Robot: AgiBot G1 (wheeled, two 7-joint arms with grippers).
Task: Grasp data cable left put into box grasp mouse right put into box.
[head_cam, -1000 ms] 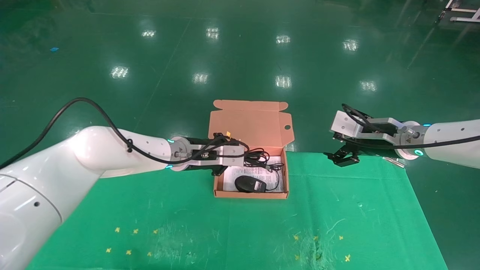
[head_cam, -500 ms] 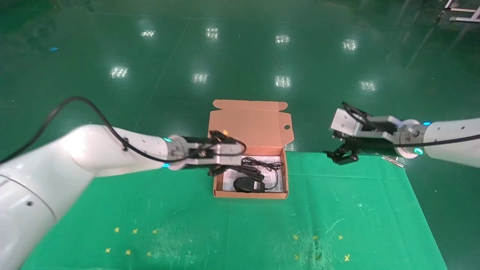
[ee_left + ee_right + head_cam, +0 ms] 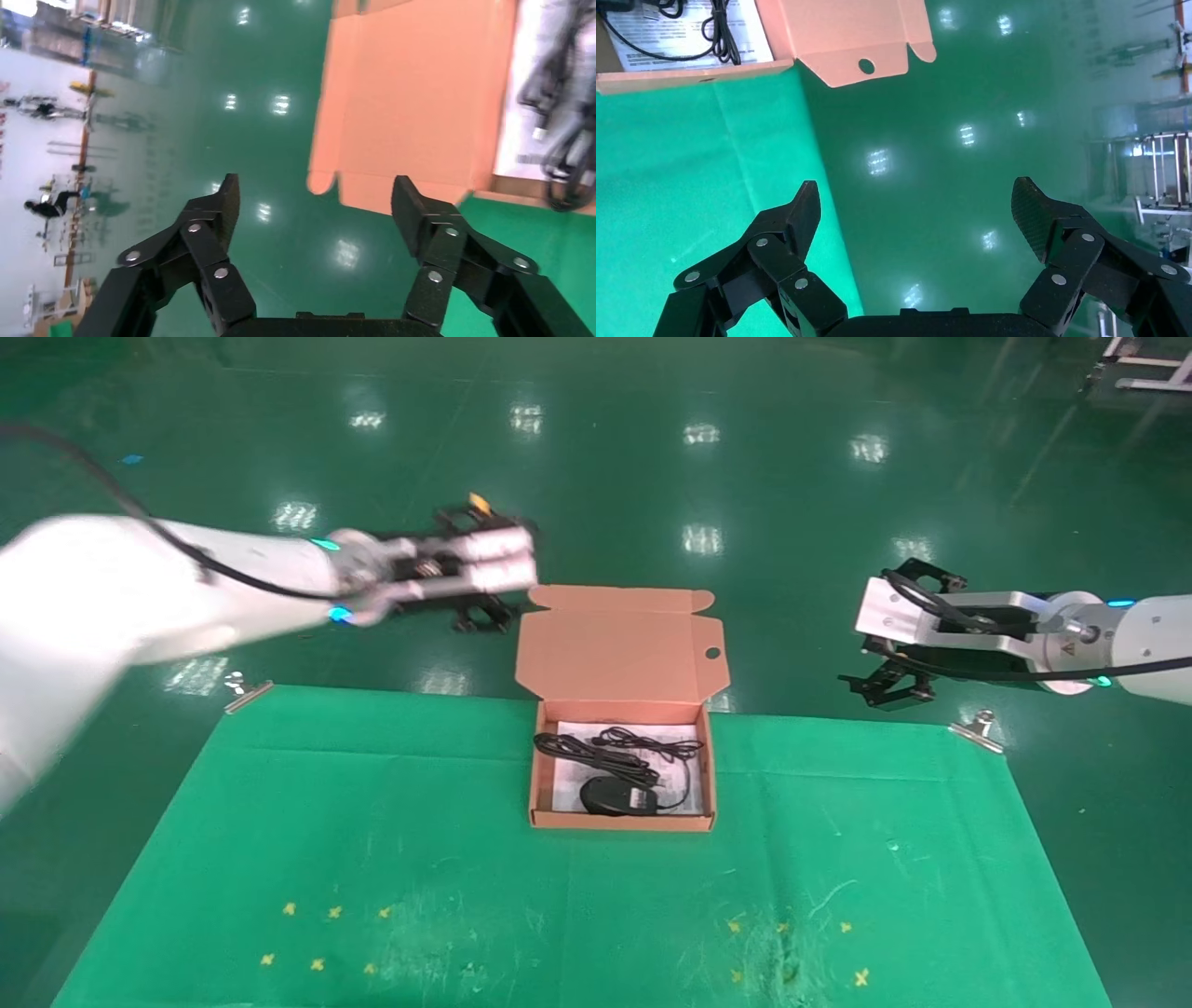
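Left gripper [image 3: 484, 617] open, clear of box [image 3: 622, 817]

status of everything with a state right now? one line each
box: open, lid standing up at the back
data cable: bundled, lying in the box behind the mouse
mouse: in the box, at its front
left gripper: open, empty, raised beyond the table's far edge, left of the lid
right gripper: open, empty, off the table's far right corner
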